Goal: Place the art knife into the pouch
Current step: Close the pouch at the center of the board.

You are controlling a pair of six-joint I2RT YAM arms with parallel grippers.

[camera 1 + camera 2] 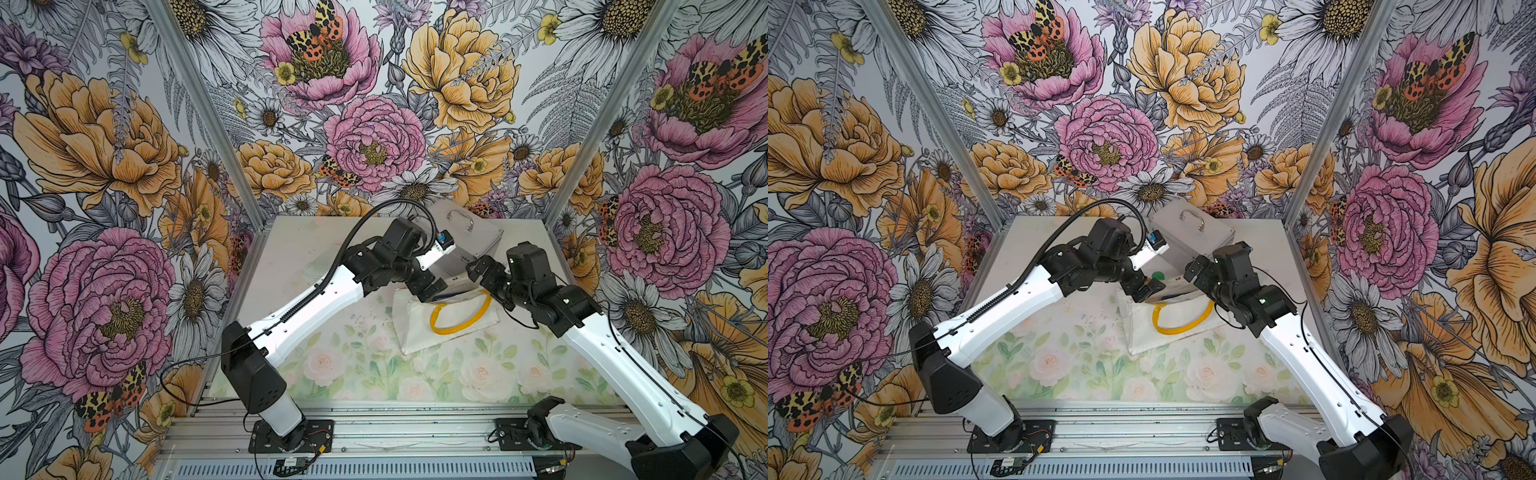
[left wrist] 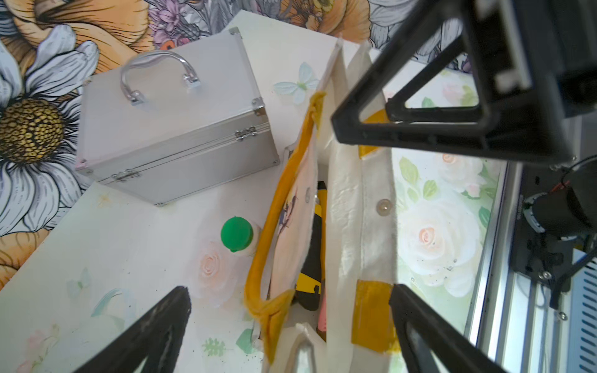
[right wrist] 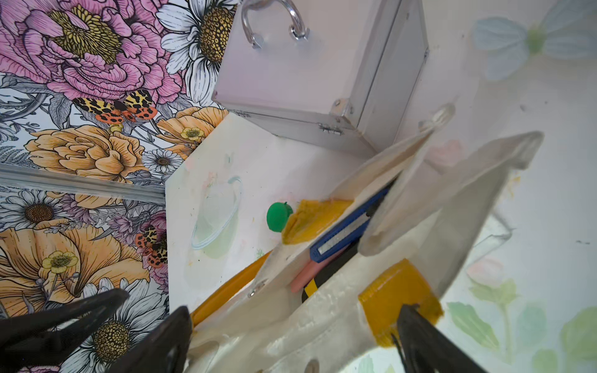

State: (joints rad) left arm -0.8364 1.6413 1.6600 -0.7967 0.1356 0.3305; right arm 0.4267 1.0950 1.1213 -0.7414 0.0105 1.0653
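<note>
The white pouch (image 1: 453,324) (image 1: 1142,328) with yellow loop handles lies mid-table, its mouth toward the back. The blue art knife (image 3: 349,232) with its silver strip lies inside the open mouth, on top of a pink item and a black-and-yellow item. It shows as a thin blue line in both top views (image 1: 455,296) (image 1: 1173,296). My left gripper (image 2: 287,297) (image 1: 432,291) is open, straddling one end of the pouch's (image 2: 355,210) mouth. At the other end, over the pouch (image 3: 323,319), my right gripper (image 3: 294,313) (image 1: 484,282) is open and holds nothing.
A silver metal case (image 1: 461,232) (image 2: 181,129) with a handle stands behind the pouch. A green-capped bottle (image 2: 237,234) (image 3: 278,216) stands beside the pouch's mouth. A pale shape is printed on the table at the back left. Floral walls enclose three sides.
</note>
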